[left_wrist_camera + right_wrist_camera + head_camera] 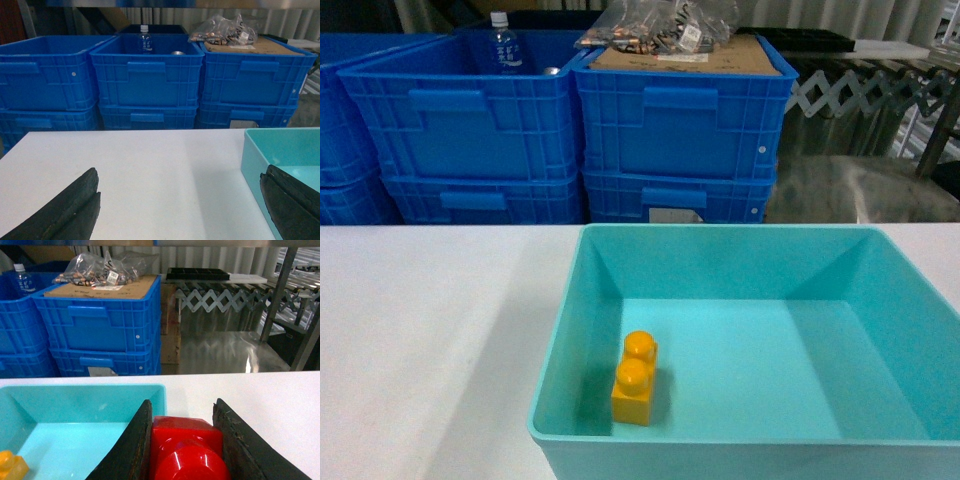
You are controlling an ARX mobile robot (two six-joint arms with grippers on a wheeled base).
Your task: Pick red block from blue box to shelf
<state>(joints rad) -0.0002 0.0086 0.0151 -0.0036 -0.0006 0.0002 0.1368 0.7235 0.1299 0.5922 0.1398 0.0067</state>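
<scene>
Your right tool [182, 440] is clamped on the small glossy red plastic block [186, 450], lifted clear of the shallow teal plastic box [560, 340] so it can travel to the shelf. Your left tool [180, 210] waits spread wide above the white bench [150, 170] — only the yellow-orange two-stud brick [636, 378] remains inside.

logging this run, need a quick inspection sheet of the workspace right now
surface: white table, bare where seen
job's things: red block out of the teal box, held above the table by its right rim; shelf behind on the right
clutter: yellow brick in the box, near its front left corner
grippers: right gripper shut on the block; left gripper open over the table, left of the box
cables: nothing seen
surroundings: stacked blue crates with a bottle, cardboard and bagged parts
</scene>
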